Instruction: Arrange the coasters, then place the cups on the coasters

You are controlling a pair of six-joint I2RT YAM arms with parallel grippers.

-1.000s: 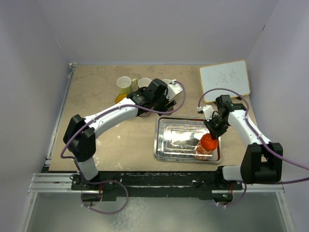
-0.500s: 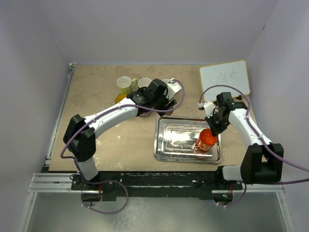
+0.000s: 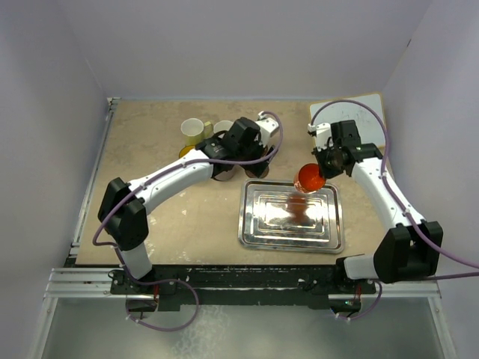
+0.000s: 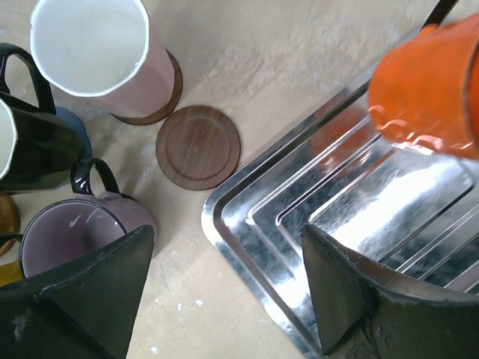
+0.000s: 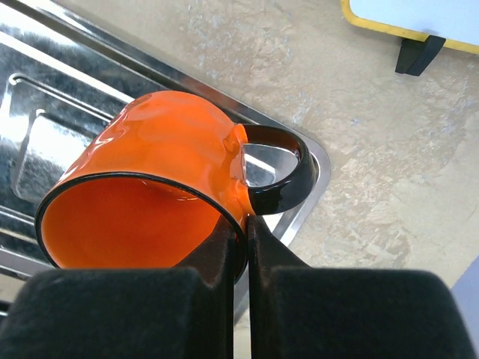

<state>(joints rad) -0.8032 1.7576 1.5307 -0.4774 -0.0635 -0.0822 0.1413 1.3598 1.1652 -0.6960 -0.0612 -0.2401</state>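
My right gripper (image 5: 247, 233) is shut on the rim of the bright orange-red cup (image 5: 150, 179) beside its black handle. It holds that cup (image 3: 308, 178) tilted in the air over the far right part of the steel tray (image 3: 329, 232). My left gripper (image 4: 224, 299) stands open above the tray's far left corner (image 4: 247, 224), with nothing between its fingers (image 4: 97, 292). Just beyond it lies a bare dark brown coaster (image 4: 198, 146). The pinkish-white cup (image 4: 97, 52) stands on a brown coaster. A black cup (image 4: 30, 142) and a greyish-purple cup (image 4: 75, 232) stand to the left.
A pale yellow cup (image 3: 192, 131) stands at the back of the cup group. A whiteboard (image 3: 367, 112) lies at the back right, partly behind my right arm. The tray holds nothing. Purple walls close the table on three sides.
My right gripper has lifted the orange-red cup off the tray's near right part and carried it up and toward the far side. My left gripper's jaws have spread a little wider.
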